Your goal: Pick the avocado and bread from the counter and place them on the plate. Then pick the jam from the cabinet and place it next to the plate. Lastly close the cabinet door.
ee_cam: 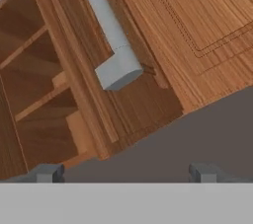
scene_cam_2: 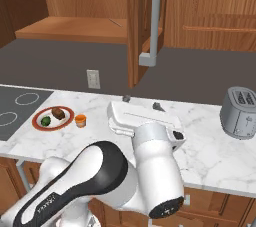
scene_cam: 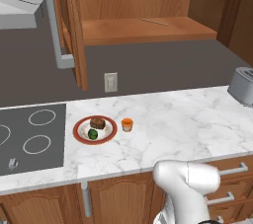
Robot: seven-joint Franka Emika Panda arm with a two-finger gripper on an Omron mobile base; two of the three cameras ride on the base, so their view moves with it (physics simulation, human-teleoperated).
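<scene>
Hanging spread wide and empty, gripper [ee_cam: 126, 172] faces the door [ee_cam: 113, 104] edge and its handle [ee_cam: 111, 40] just ahead. Beyond: open cabinet [ee_cam: 29, 94]. Far below to its left, on the counter [scene_cam_2: 210, 151]: plate [scene_cam_2: 38, 123] bearing avocado [scene_cam_2: 46, 121] and bread [scene_cam_2: 58, 113]; jam [scene_cam_2: 80, 120] just beside.

plate [scene_cam: 79, 134]: avocado [scene_cam: 92, 133], bread [scene_cam: 98, 123] on it | jam [scene_cam: 127, 125] beside | cabinet door [scene_cam: 74, 25] open
</scene>
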